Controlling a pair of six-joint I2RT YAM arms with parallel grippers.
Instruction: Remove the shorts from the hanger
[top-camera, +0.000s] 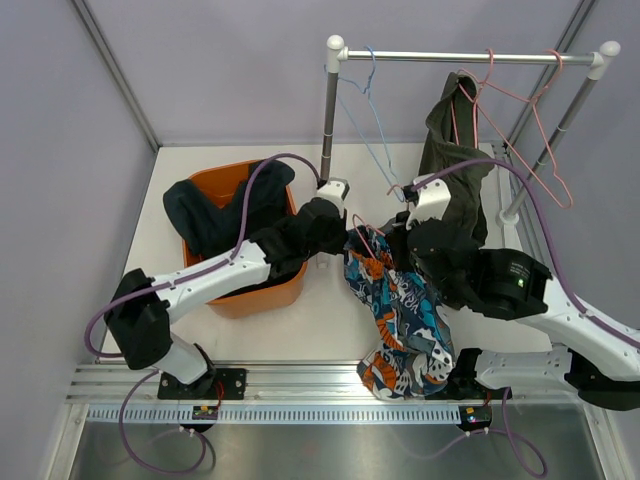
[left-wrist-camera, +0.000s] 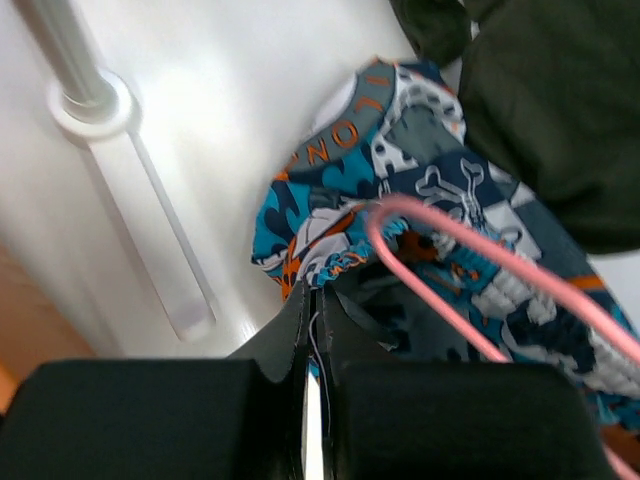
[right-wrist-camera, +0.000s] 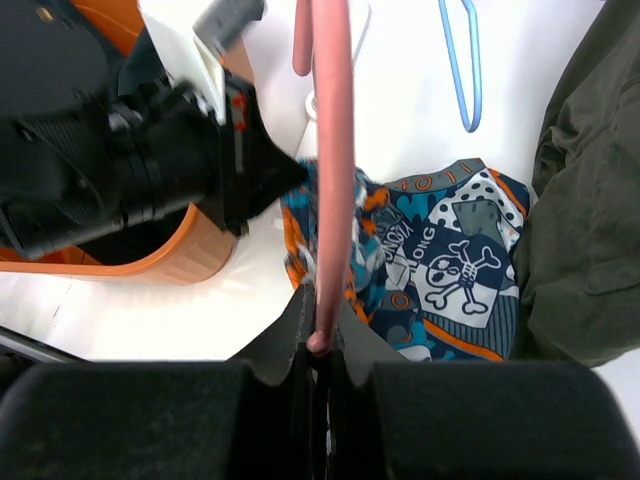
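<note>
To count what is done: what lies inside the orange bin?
Dark fabric fills the orange bin and hangs over its rim. The left arm crosses it, so how many garments lie there cannot be told.

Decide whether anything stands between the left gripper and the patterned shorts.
Nothing visible does. The left gripper, shut, has its tips right at the waistband edge of the patterned shorts. The pink hanger, clamped by the right gripper, runs through the waistband just beside them.

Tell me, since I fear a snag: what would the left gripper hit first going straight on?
The left gripper would likely meet the patterned shorts, with the pink hanger just beyond; depth is unclear.
</note>
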